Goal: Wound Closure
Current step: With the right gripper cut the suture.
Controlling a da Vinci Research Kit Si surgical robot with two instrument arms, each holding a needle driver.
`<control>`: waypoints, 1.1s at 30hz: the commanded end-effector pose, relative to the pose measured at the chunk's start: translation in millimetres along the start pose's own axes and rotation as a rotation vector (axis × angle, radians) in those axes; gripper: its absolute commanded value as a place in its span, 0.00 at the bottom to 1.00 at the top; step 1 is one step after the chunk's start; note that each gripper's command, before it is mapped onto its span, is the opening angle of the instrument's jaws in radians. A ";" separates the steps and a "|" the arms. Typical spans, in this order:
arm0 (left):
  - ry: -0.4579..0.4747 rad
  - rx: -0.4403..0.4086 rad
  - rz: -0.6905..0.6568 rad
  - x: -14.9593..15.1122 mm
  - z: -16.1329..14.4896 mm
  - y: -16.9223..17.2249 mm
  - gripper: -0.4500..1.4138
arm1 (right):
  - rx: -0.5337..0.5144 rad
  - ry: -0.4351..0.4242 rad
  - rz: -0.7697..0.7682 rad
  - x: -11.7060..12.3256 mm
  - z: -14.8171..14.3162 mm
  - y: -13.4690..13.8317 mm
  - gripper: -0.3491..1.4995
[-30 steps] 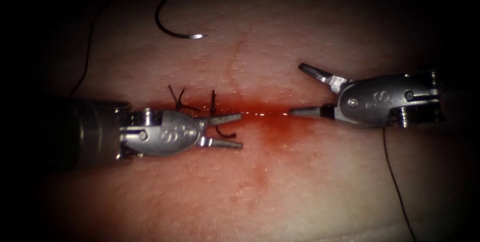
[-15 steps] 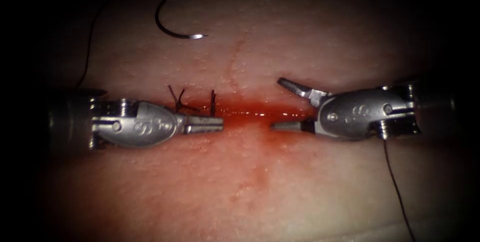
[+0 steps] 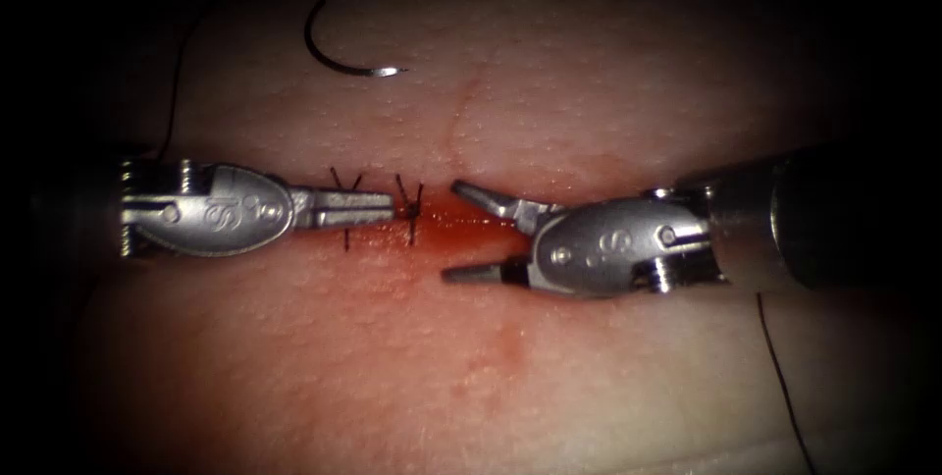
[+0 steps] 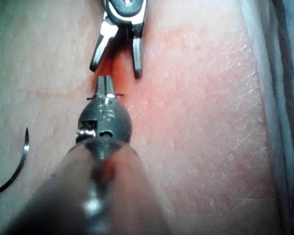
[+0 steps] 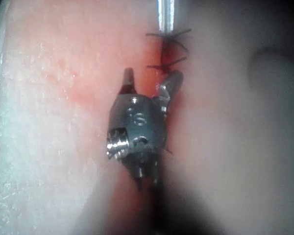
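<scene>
The curved needle (image 3: pixel 339 58) lies free on the tissue (image 3: pixel 589 387), above and left of the cut (image 3: pixel 471 222), and neither tool holds it. It also shows on the tissue as the needle (image 4: pixel 20 161). My left tool (image 3: pixel 390 205) lies along the cut with jaws shut on a short thread tail at the knot of the second stitch (image 3: pixel 412 208). The first stitch (image 3: pixel 344 184) crosses under it. My right tool (image 3: pixel 451 230) stands open just right of that knot, straddling the cut and holding nothing. The left tool (image 4: pixel 104 82) and right tool (image 5: pixel 151 81) show close up.
Red fluid (image 3: pixel 491 239) wets the cut and the tissue under the right tool. Thread from the needle (image 3: pixel 175 92) trails off up and to the left. Another strand of thread (image 3: pixel 780 377) runs down the tissue at the lower right.
The left jaws closed around a thread tail by the second stitch, then drew back left and up. The right tool, still open, moved left along the cut towards the knot.
</scene>
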State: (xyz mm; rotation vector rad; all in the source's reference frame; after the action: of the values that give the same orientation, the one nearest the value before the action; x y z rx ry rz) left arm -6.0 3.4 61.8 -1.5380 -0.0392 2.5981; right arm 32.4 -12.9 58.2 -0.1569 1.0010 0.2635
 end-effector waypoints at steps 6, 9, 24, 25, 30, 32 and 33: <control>0.006 -0.005 0.005 -0.5 0.5 0.3 0.00 | -0.030 0.017 0.008 1.0 4.4 0.1 0.83; 0.006 -0.007 0.005 -0.5 0.3 0.3 0.00 | -0.015 0.038 -0.001 0.6 5.3 0.3 0.78; 0.015 -0.011 0.009 -0.2 0.7 0.4 0.00 | -0.007 0.087 0.027 1.4 7.3 -0.7 0.77; 0.017 -0.013 0.009 -0.2 0.7 0.4 0.00 | -0.008 0.090 0.027 1.5 7.3 -0.7 0.77; 0.024 -0.019 0.011 -0.2 0.8 0.5 0.00 | -0.002 0.120 0.046 1.9 8.0 -1.0 0.76; 0.024 -0.019 0.011 -0.3 0.7 0.5 0.00 | 0.000 0.130 0.050 2.0 8.1 -1.1 0.76; 0.024 -0.019 0.011 -0.3 0.7 0.6 0.00 | 0.002 0.133 0.050 2.1 8.2 -1.1 0.76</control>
State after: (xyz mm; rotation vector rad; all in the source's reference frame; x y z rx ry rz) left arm -6.0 2.7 61.8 -1.5820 -0.0562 2.5947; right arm 39.9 -11.6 60.3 -0.1499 1.1357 0.3034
